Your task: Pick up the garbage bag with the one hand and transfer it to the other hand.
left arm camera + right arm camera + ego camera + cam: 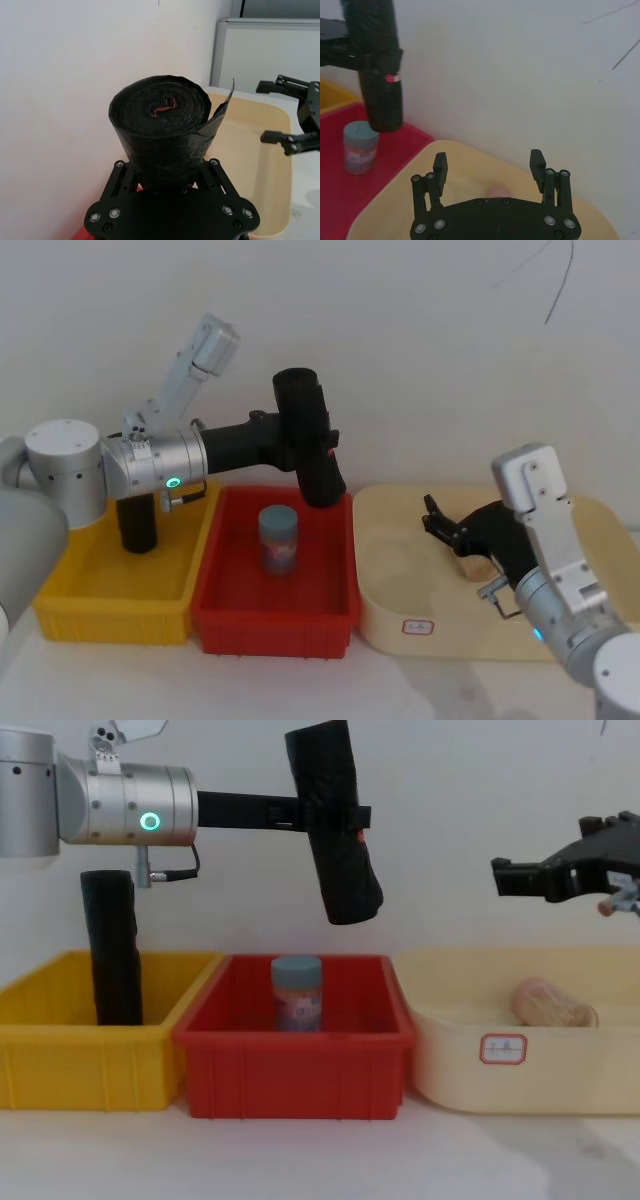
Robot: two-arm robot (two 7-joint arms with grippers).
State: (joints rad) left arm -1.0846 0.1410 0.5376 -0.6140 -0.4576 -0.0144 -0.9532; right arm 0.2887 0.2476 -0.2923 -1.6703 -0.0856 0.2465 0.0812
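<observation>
The left end effector point(335, 820), on a silver wrist with a green ring light, is clamped around the middle of the garbage bag point(335, 830), a thick black roll of crinkly plastic. The roll hangs in the air above the back of the red bin point(290, 1070), tilted, with its lower end leaning toward the robot's right. A small jar point(297, 992) stands upright in the red bin below it, apart from the roll. The right end effector point(505, 875) hovers over the cream tray point(450, 1070) with its fingers spread wide and holding nothing, pointed toward the roll and well apart from it. A pale jar point(553, 1003) lies on its side in that tray. A slim black roll point(115, 950) stands upright in the yellow bin point(60, 1070). All three containers sit side by side on the white table point(300, 1160).
</observation>
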